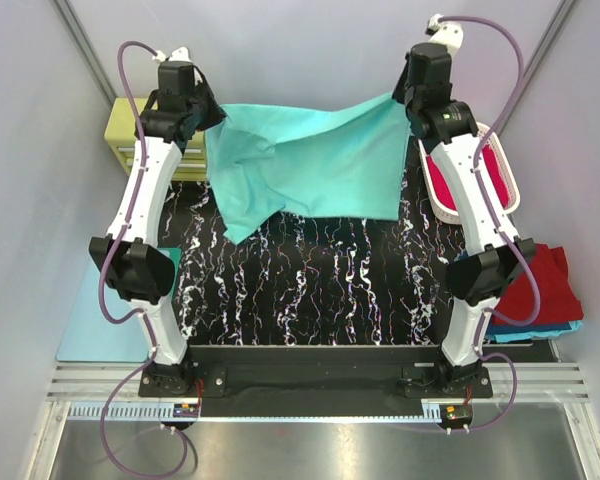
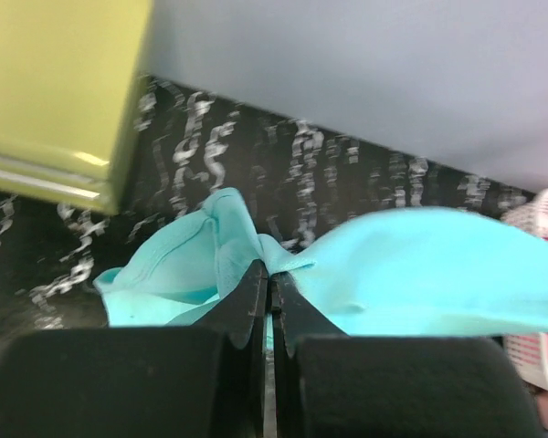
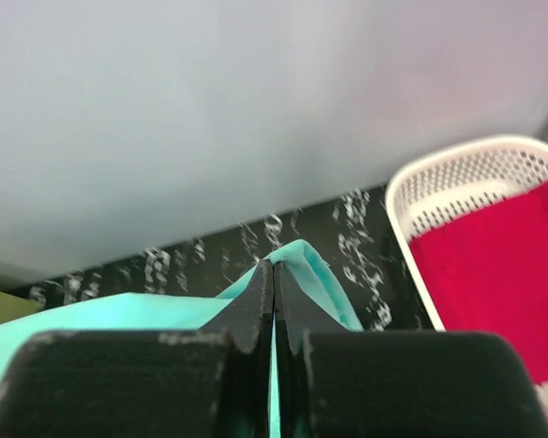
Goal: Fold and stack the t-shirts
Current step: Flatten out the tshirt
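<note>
A mint-teal t-shirt [image 1: 305, 165] hangs stretched between my two grippers over the far half of the table, its lower edge draping onto the black marbled surface. My left gripper [image 1: 208, 118] is shut on its left corner; the left wrist view shows the teal cloth [image 2: 411, 274] bunched at the closed fingertips [image 2: 272, 274]. My right gripper [image 1: 408, 100] is shut on the right corner, with the teal cloth [image 3: 315, 274] pinched at its tips [image 3: 274, 269]. A crimson t-shirt [image 1: 485, 175] lies in the white basket [image 1: 442, 205]. A dark red t-shirt [image 1: 545, 285] lies on a blue one [image 1: 570, 327] at the right.
A yellow-green drawer box [image 1: 130, 140] stands at the far left behind the left arm. A pale blue clipboard [image 1: 90, 320] lies off the table's left side. The white lattice basket [image 3: 438, 192] sits at the far right, close to the right arm.
</note>
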Controlling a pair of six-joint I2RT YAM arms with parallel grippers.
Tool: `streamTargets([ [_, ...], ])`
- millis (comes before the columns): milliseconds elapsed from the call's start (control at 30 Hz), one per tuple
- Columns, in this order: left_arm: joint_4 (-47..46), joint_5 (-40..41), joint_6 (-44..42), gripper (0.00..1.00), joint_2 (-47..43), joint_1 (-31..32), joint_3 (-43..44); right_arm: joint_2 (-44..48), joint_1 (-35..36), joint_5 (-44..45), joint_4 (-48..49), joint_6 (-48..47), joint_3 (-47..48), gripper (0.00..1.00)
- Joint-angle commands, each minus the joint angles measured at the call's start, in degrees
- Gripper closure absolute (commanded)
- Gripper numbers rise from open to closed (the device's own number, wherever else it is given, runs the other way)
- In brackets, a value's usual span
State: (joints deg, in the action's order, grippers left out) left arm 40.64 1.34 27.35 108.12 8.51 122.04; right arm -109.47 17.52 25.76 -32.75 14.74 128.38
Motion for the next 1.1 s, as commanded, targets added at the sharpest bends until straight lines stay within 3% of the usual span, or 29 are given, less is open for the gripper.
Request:
streamTargets([
  [0, -8.38, -7.23, 2.00, 1.00, -3.78, 0.54, 6.45, 3.56, 0.23, -2.82, 4.63, -0.94, 8.37, 1.00],
  [167, -8.56, -7.06, 0.42, 1.00, -7.56, 2.82, 8.74, 8.39, 2.17, -1.24, 4.98, -3.05, 6.37, 1.00],
  [367, -8.83, -9.25, 0.16, 1.00, -5.64, 1.42, 3.22, 10.94, 2.17, 0.69, 6.56, -3.85, -6.01, 1.00],
  [700, -6.11, -8.73, -2.14, 1.00, -3.43, 3.87, -16.71, 20.17, 2.78, 0.26, 10.61, 2.99, -40.09, 1.00],
  [900, -10.50, -1.45, 0.06, 1.00, -17.99, 11.42, -39.73, 28.68, 11.56, 5.26, 8.86, 6.52, -54.87, 1.00],
  [1067, -9.80, -1.43, 2.09, 1.00, -26.37, 14.51, -50.13, 31.33, 18.25, 4.05, 5.25, 10.83, -60.96, 1.00],
])
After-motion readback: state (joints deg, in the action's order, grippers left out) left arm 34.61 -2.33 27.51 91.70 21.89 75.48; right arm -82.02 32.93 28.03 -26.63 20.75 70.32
